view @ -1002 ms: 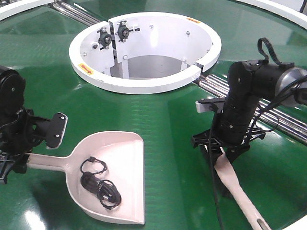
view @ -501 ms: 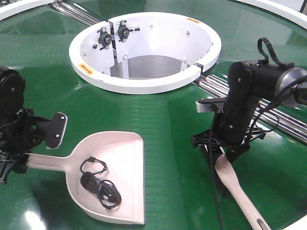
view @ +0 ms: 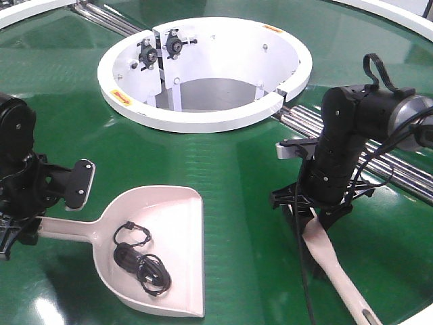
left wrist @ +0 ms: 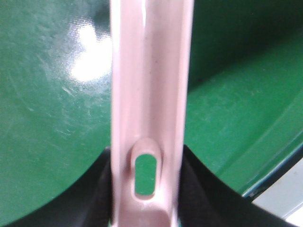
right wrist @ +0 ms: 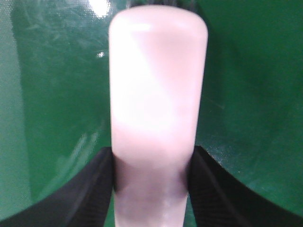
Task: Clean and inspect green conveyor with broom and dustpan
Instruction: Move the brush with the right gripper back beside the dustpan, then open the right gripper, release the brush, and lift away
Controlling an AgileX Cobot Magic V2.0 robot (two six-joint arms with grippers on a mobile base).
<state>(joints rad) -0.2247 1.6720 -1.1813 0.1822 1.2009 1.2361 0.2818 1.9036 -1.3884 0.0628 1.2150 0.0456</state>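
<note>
The beige dustpan [view: 177, 220] lies flat on the green conveyor [view: 230, 169] at front left, with a coiled black cable [view: 139, 261] inside its scoop. My left gripper [view: 24, 230] is shut on the dustpan's handle. In the left wrist view both jaws press the slotted handle [left wrist: 149, 94] at the left gripper [left wrist: 144, 189]. My right gripper [view: 314, 215] is shut on the beige broom [view: 335, 267], whose slotted handle end points to the front right. In the right wrist view the broom [right wrist: 156, 71] fills the gap between the jaws of the right gripper [right wrist: 151, 184]. Its bristles are hidden.
The large white ring opening [view: 203, 122] sits at the back middle of the belt, with bearing mounts on its inner wall. Steel rollers [view: 304, 125] run from the ring behind my right arm. Another white rim [view: 399, 13] curves at the back right.
</note>
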